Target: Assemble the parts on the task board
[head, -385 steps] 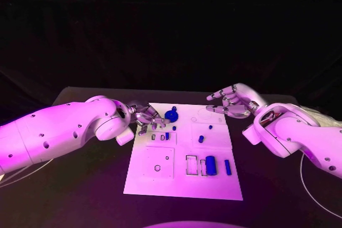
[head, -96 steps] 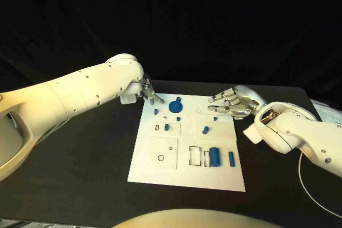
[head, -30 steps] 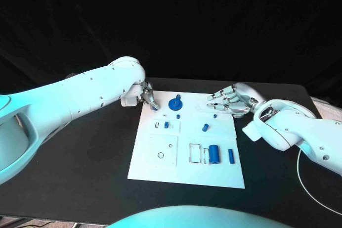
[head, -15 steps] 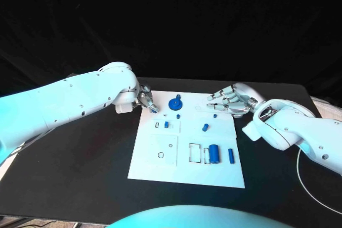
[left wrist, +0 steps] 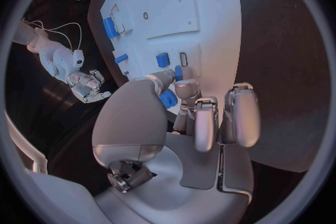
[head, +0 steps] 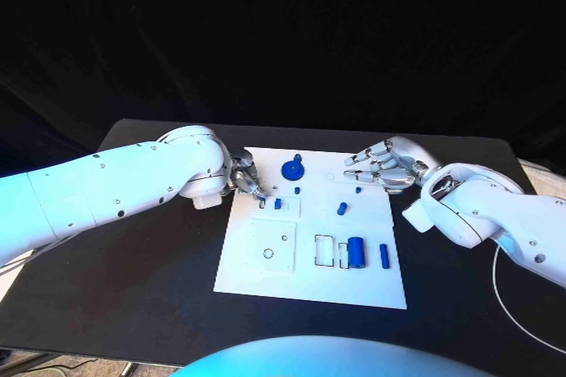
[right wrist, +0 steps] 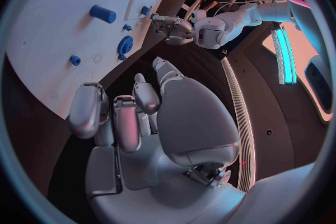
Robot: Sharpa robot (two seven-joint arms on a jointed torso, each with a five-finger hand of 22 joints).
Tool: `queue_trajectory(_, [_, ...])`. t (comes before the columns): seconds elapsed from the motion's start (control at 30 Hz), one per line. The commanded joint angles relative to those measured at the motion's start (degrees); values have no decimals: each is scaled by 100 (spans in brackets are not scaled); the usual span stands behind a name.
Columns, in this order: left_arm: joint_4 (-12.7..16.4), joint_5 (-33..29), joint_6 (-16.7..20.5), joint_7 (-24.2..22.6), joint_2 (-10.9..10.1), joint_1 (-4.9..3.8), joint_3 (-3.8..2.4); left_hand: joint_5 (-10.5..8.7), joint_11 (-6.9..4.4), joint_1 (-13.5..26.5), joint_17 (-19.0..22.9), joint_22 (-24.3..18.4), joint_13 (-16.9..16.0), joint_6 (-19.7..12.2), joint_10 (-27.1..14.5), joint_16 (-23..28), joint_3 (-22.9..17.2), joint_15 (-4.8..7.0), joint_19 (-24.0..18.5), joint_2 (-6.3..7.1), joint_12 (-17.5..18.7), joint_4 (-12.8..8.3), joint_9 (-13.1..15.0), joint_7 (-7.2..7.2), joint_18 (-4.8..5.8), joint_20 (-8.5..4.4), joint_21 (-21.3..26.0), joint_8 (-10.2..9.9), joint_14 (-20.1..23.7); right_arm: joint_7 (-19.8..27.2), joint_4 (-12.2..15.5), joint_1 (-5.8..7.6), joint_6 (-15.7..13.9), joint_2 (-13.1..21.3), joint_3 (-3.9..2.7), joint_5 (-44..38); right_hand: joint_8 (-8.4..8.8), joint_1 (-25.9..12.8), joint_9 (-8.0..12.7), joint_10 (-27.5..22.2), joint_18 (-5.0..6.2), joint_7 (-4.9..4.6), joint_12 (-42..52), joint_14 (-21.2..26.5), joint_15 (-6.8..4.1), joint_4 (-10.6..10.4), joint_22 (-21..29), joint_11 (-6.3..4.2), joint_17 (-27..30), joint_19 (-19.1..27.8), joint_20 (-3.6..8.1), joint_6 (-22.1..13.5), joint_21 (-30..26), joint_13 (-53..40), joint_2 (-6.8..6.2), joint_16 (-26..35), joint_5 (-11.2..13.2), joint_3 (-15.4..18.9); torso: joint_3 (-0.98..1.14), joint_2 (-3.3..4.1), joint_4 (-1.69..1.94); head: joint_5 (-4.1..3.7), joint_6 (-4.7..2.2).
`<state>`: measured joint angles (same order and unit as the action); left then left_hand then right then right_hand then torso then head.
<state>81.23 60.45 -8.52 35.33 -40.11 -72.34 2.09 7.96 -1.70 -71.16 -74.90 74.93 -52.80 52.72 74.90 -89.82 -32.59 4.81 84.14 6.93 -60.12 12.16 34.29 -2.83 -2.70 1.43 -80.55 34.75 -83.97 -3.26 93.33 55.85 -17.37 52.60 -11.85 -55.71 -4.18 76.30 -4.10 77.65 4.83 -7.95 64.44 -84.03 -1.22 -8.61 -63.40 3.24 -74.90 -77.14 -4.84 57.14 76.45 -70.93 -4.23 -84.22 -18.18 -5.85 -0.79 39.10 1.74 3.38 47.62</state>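
Left hand [head: 244, 183] has dropped from the white rectangular task board's [head: 309, 285] far-left corner to the small slot block beside the round blue gear-like part [head: 293, 169]. Fingertips sit over a short blue peg [head: 277, 203]; can't tell if they're pinching anything. Blue cylinder [head: 354, 252] and blue bar [head: 384, 255] lie unmoved at the near right. Right hand [head: 379, 168] hasn't shifted: fingers loosely curled, holding nothing, hovering at the board's far-right edge. Likely starting an insertion.

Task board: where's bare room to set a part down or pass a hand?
Free: the near strip of the task board, below the long blue cylinder, and black table on the left. Crowded: the far end, between left hand and right hand, around the blue gear.
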Motion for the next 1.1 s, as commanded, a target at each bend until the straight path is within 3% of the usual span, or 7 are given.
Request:
queue_trajectory(0.03, [44, 120, 143, -41, 6, 39, 4, 3, -1, 48, -1510, 671, 7, 0, 27, -18, -695, 11, 209, -8, -11, -674, 11, 34, 19, -10, -19, 39, -603, 30, 2, -13, 93, -2, 3, -13, -20, -45, -9, -13, 52, -9, -14, -371, -11, -26, 5, -30, -467, 25, 9, 36, -28, -2, 18, 29, -30, 6, -4, 2, 6, -7, 8])
queue_trajectory(0.57, [24, 238, -413, 94, 53, 100, 10, -1, -4, 58, -1510, 668, 57, 4, 16, -18, -699, 12, 207, 10, 27, -690, 13, 38, 18, -11, -14, 44, -603, 34, 4, -37, 100, -4, 3, -12, -19, -46, -9, -14, 52, -9, -16, -372, -12, -29, 5, -31, -470, 24, 9, 37, -29, -1, 22, 28, -39, 6, 1, 2, 1, 9, 62])
queue_trajectory(0.8, [-7, 270, -633, 112, 53, 101, 10, -2, -11, 53, -1510, 673, 81, 16, 28, -18, -723, 14, 208, 41, 43, -750, 13, 46, 19, -12, -15, 48, -603, 37, 3, -41, 103, 2, 3, -10, -19, -46, -9, -14, 52, -9, -16, -372, -12, -29, 5, -31, -470, 24, 9, 37, -29, -1, 22, 28, -39, 6, 3, 5, 0, -5, 46])
queue_trajectory(1.1, [-41, 358, -579, 131, 70, 102, 10, 0, -14, 52, -1510, 668, 11, 28, 66, -18, -739, 15, 205, 57, -14, -784, 12, 47, 17, -13, -7, 49, -603, 43, 5, -47, 104, 6, 3, -8, -19, -46, -9, -12, 52, -9, -11, -373, -12, -31, 5, -31, -471, 23, 10, 38, -30, -4, 25, 28, -50, 7, 4, 6, 4, 7, 60])
